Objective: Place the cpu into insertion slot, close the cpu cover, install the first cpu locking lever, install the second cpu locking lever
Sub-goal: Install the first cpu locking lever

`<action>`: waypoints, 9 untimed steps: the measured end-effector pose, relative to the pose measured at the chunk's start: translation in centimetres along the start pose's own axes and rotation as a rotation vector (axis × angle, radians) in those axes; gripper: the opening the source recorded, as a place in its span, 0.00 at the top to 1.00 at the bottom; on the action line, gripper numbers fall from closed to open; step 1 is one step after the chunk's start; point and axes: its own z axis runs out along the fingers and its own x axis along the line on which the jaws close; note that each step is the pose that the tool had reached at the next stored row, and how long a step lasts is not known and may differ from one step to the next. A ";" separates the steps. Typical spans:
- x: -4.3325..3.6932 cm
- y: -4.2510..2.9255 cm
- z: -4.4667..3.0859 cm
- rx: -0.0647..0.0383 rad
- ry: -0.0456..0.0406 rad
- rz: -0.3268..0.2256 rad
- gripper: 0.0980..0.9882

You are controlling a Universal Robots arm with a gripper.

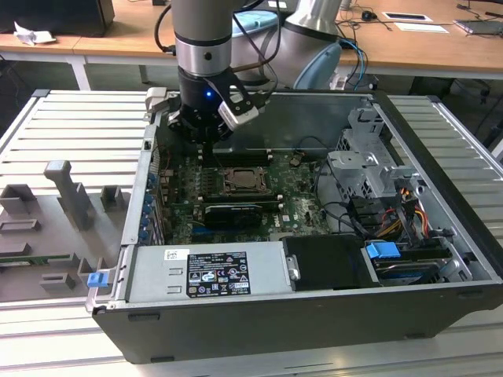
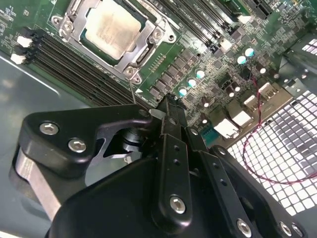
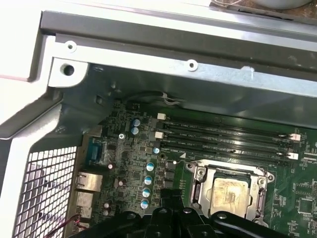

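Black gripper (image 1: 206,149) hovers low over the green circuit board (image 1: 302,200), jaws pressed together, nothing seen between them. The small pale silver-beige square cpu (image 2: 111,27) sits framed under the thin silver-grey metal cpu cover (image 2: 147,51), near the gripper but apart, at about four o'clock from it in the exterior view.

cpu (image 2: 111,27): pale silver-beige, smudged
cpu cover (image 2: 144,52): silver-grey
board (image 2: 213,34): green
memory slots (image 2: 69,64): black, white end clips
capacitors (image 2: 200,74): teal tops
claw (image 2: 168,104): black
case wall (image 2: 292,144): grey, square-hole grid
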 end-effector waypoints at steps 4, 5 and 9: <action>0.39 0.10 0.01 0.000 -0.0011 0.000 0.99; 0.45 0.22 0.02 0.000 -0.0010 0.000 0.99; 0.68 1.02 0.10 0.000 -0.0016 0.002 0.99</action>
